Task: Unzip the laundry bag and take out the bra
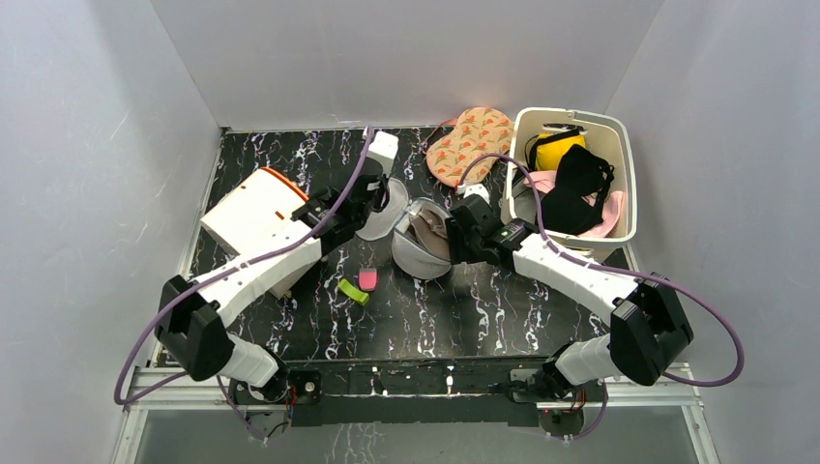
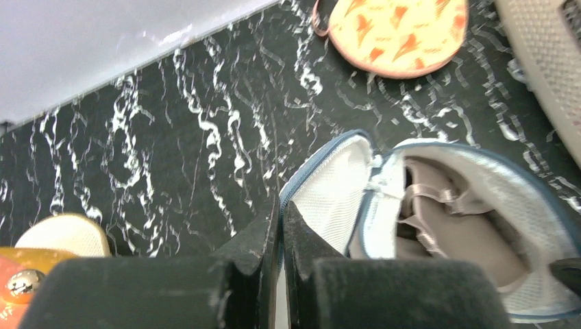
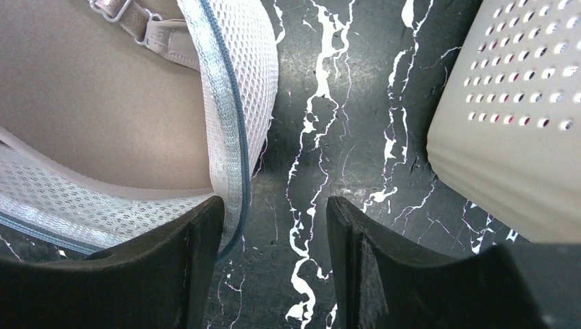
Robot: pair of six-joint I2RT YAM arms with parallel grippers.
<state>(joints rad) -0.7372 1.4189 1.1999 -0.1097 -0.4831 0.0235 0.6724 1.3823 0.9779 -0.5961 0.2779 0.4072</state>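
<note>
The zip rim of the white-grey mesh laundry bag [image 2: 329, 199] vanishes between the blurred black fingers of the left gripper [image 2: 281, 212]. The beige padded bra [image 2: 473, 240] is half hidden inside. A pink piece [image 1: 367, 279] and a green piece [image 1: 354, 291] are too small to identify. The right wrist view's edge crops the white perforated plastic basket [image 3: 507, 123].

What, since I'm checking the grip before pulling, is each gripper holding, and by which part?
The left gripper pinches the laundry bag by its lid's edge; the right gripper is open, holding nothing.

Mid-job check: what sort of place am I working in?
Probably a lab test cell staged for laundry handling: plain white walls box in a black marbled tabletop, with a slotted basket of garments and an opened mesh laundry bag holding a bra.
</note>
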